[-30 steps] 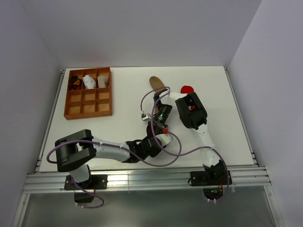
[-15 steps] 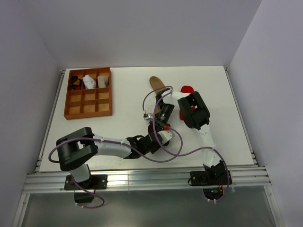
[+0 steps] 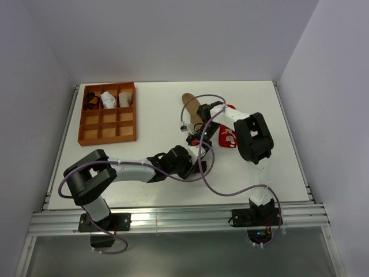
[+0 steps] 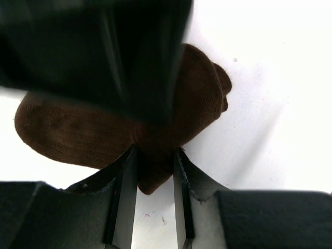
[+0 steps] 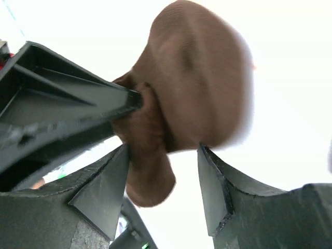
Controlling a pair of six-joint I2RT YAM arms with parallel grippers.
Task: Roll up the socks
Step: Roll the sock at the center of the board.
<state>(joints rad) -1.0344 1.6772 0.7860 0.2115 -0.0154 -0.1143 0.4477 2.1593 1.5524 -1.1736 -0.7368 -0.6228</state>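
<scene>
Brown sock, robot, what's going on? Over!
Left end effector pinching brown sock. Right end effector open, straddling it. Red sock lies close by. Over.

From overhead the brown sock (image 3: 189,105) shows only its far end; the rest lies under the crossed arms. The red sock (image 3: 228,139) peeks out in patches around the right arm (image 3: 253,138). In the left wrist view a dark, out-of-focus shape (image 4: 104,46) covers the brown sock's upper part. The right wrist view blurs that sock's rounded end, and the little bundles (image 3: 108,99) in the tray (image 3: 108,134) are too small to make out.
</scene>
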